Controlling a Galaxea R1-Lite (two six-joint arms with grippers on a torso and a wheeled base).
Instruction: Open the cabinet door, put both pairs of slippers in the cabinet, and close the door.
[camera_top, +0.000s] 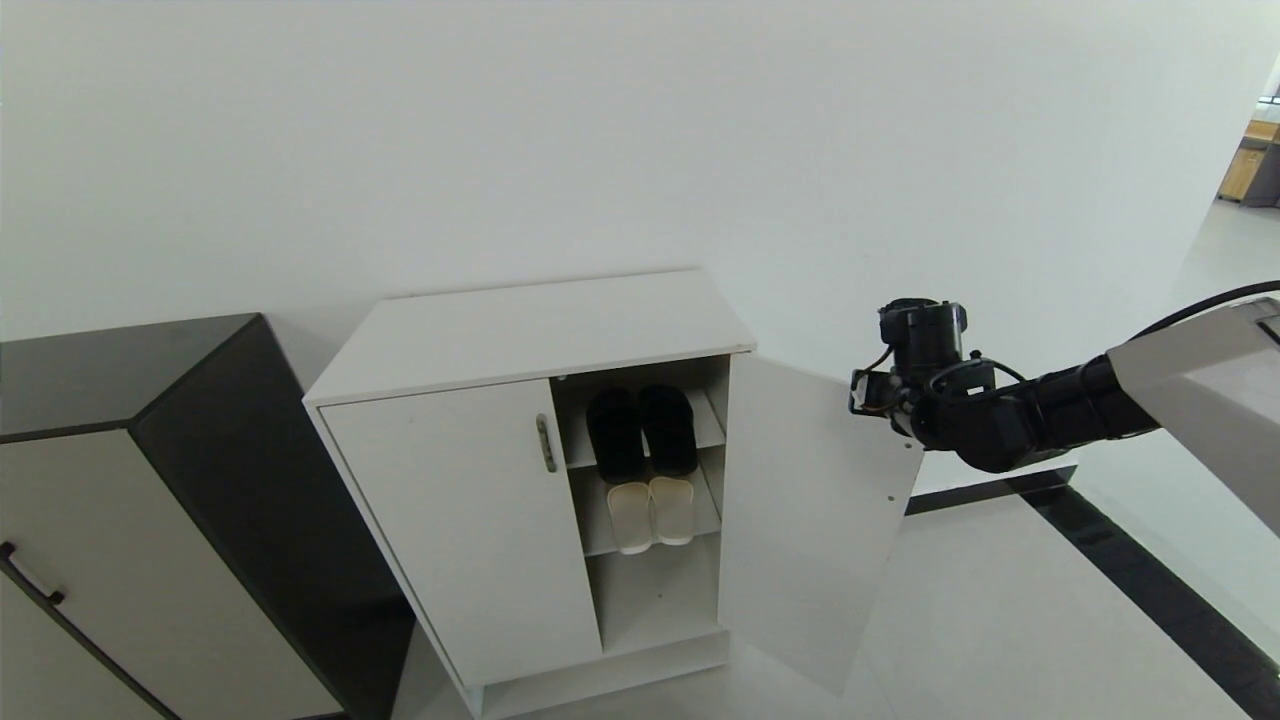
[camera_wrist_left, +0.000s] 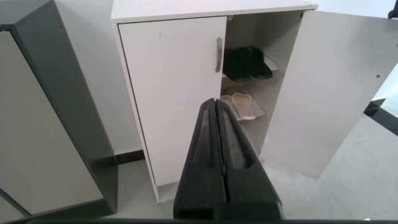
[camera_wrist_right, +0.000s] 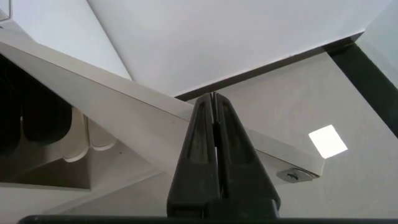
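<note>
The white cabinet (camera_top: 540, 325) stands against the wall with its right door (camera_top: 810, 520) swung open and its left door (camera_top: 470, 520) closed. A black pair of slippers (camera_top: 640, 430) lies on the upper shelf and a white pair of slippers (camera_top: 652, 512) on the shelf below. My right gripper (camera_top: 862, 396) is shut with nothing in it, at the outer face of the open door near its top edge (camera_wrist_right: 112, 93). In the right wrist view the right gripper (camera_wrist_right: 213, 96) sits just over that edge. My left gripper (camera_wrist_left: 216, 101) is shut and empty, held back from the closed left door (camera_wrist_left: 174, 93).
A dark cabinet (camera_top: 150, 480) with pale doors stands close on the left of the white one. A dark strip (camera_top: 1130, 560) runs across the pale floor at the right. The open door has a small handle (camera_wrist_right: 292, 176) on its outer face.
</note>
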